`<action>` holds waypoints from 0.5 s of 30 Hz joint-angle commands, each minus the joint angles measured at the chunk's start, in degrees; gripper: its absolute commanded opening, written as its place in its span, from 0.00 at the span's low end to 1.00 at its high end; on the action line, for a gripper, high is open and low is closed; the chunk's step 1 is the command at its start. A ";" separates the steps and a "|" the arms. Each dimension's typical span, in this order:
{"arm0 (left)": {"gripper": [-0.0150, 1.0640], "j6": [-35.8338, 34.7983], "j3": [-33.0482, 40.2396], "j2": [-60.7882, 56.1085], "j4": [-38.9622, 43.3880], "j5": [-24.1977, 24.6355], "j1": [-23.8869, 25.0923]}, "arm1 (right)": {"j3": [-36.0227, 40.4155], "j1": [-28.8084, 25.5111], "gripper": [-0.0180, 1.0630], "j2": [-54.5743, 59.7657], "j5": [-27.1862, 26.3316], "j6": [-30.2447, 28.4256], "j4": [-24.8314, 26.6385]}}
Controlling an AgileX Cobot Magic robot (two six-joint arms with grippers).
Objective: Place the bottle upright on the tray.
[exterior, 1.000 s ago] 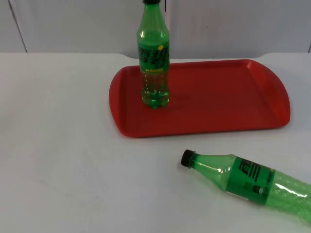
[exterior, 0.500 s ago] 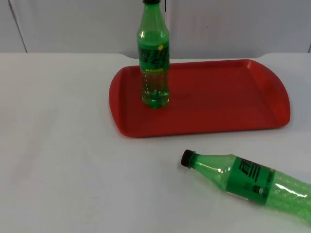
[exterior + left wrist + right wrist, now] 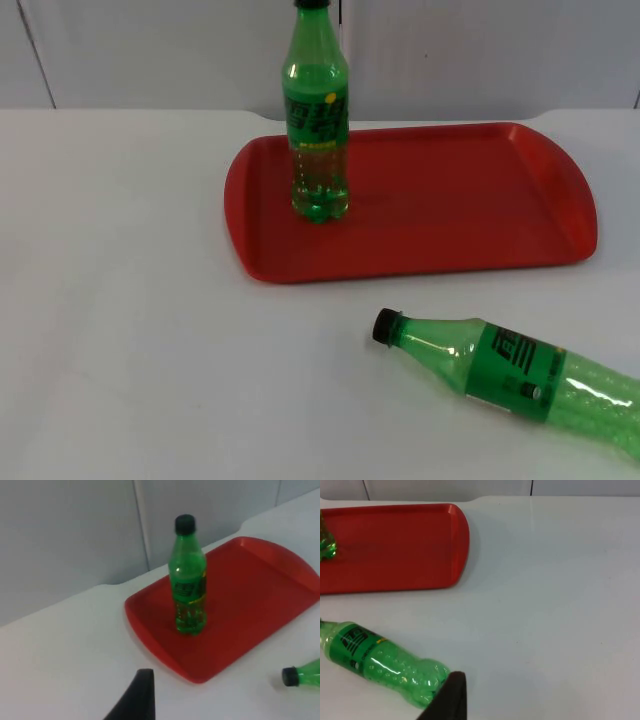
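The white tabletop (image 3: 130,300) carries a red tray (image 3: 450,210) at the far side and a lying bottle (image 3: 510,375) near right.

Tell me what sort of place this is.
Probably a robot test bench in a lab or office, not a kitchen: a bare white table top ends at a grey partition wall, and on it are only a red tray and two green bottles, one standing, one lying.
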 commanded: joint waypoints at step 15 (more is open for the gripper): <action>0.99 0.67 11.36 -17.97 -3.53 -1.24 0.21 | 0.38 -0.14 0.99 -0.18 -0.50 -0.05 -0.19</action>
